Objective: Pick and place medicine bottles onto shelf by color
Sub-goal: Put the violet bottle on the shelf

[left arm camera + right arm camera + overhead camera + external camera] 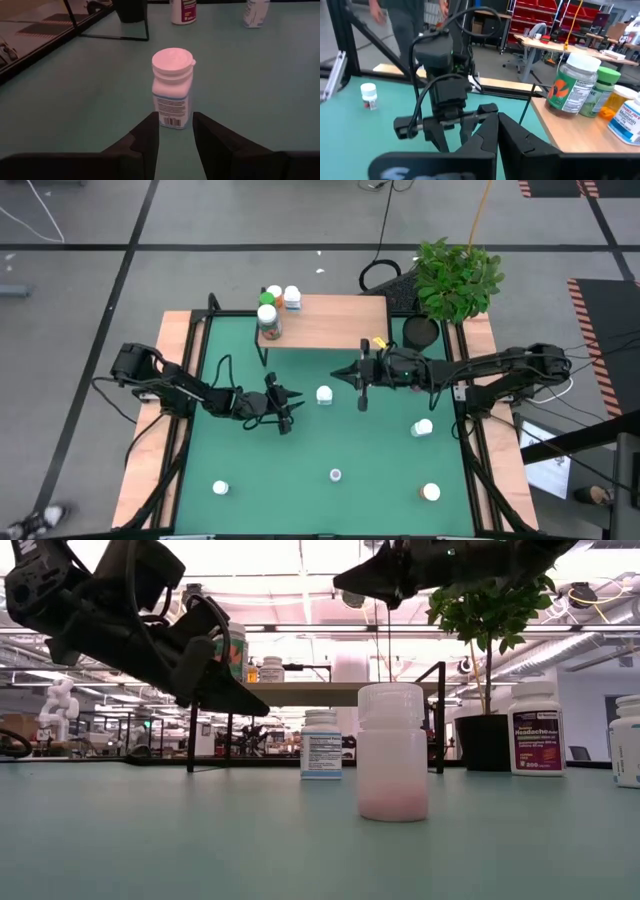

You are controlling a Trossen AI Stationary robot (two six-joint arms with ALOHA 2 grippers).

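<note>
The left gripper (290,407) hangs mid-worktop, jaws apart, just short of a white medicine bottle (172,88) standing upright. The right gripper (361,380) hovers by the shelf (335,323) front edge, jaws seemingly together. Four bottles (269,315) crowd the shelf's left end.

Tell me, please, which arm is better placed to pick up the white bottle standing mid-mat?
Left. Its pincer is open and lined up just short of the white bottle; the right pincer hovers off to the bottle's side.
</note>
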